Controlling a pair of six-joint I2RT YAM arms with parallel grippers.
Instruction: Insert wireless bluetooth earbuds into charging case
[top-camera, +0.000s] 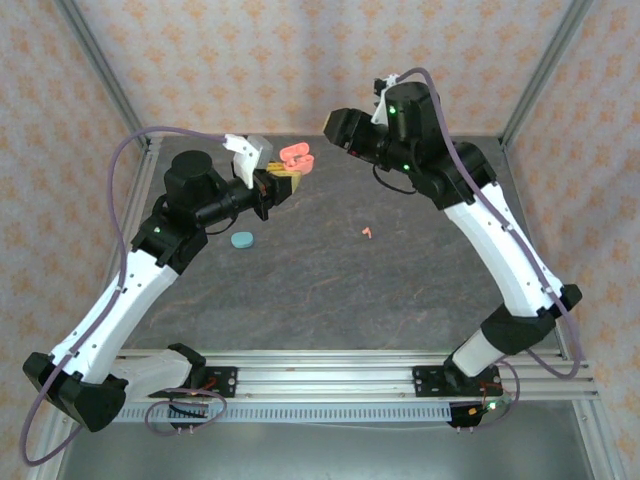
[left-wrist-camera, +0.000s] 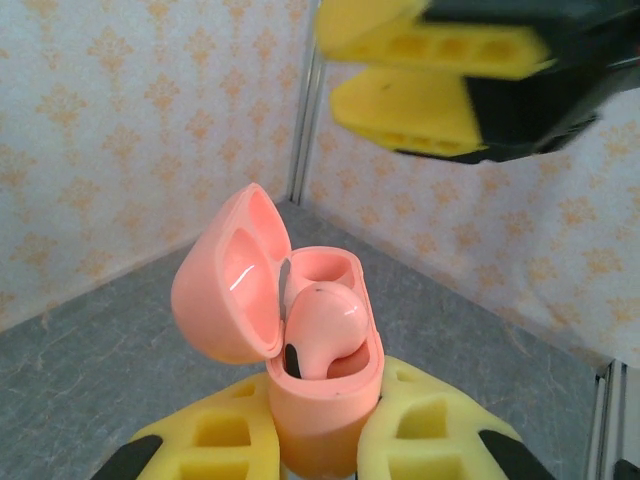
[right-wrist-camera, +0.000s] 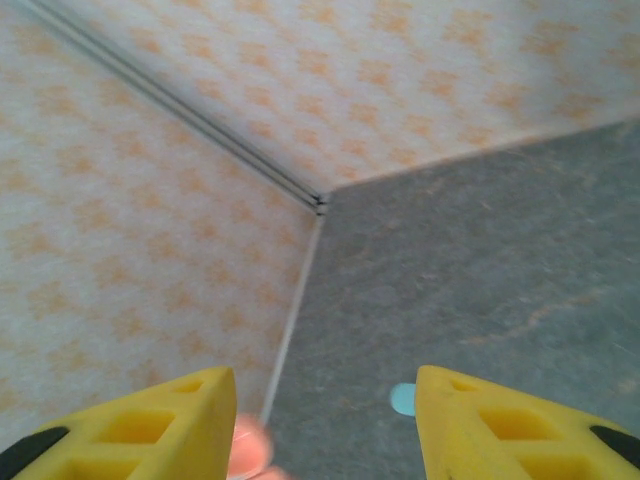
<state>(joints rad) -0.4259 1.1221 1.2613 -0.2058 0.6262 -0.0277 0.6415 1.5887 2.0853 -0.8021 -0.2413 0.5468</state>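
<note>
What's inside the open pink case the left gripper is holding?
In the pink case, one pink earbud sits in the socket nearer the camera; the farther socket looks empty. The earbud's lower part is hidden inside.

A dark grey marbled worktop is lit evenly. Walls papered cream with a repeating orange motif stand at 9, 12 and 3 o'clock. Aluminium posts rise at 10 and 2 o'clock. A slotted aluminium rail runs along 6 o'clock.
</note>
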